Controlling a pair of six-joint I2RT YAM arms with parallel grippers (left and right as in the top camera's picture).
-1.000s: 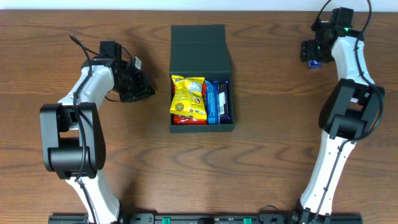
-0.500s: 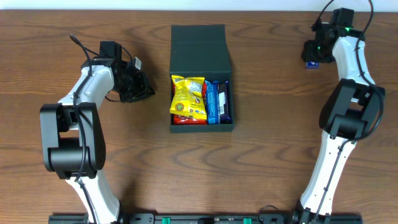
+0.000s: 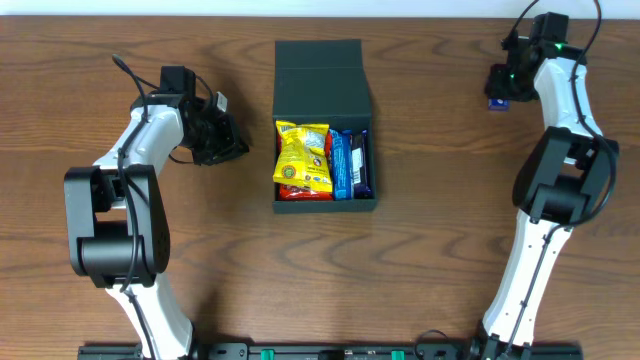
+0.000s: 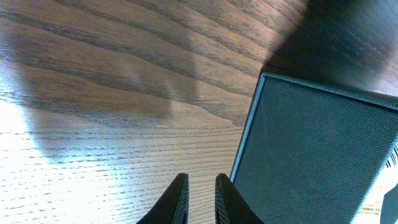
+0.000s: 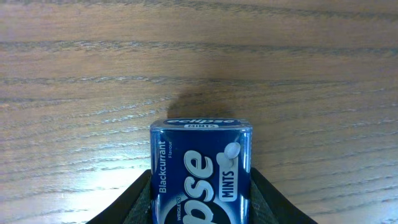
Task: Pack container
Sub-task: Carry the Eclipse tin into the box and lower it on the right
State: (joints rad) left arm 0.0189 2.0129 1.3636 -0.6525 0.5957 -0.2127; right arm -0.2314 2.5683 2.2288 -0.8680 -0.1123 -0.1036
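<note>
The container (image 3: 322,70) stands open in the middle of the table, with its flap lid thrown back toward 12 o'clock. It already holds a yellow snack bag (image 3: 302,155) and blue bars (image 3: 350,165). The step in hand seems to be the pick of one more item. Well apart from the box, at about 2 o'clock, the right gripper (image 5: 200,205) has its jaws against both sides of a blue mint tin (image 5: 200,155), so I judge that it grips it. The tin reads "eclipse MINTS" and "Blackcurrant Flavour". The next move calls for a lift and a carry toward 8 o'clock, to the little free room left in the box. The left gripper (image 4: 200,199) waits at 9 o'clock, almost closed and empty.
</note>
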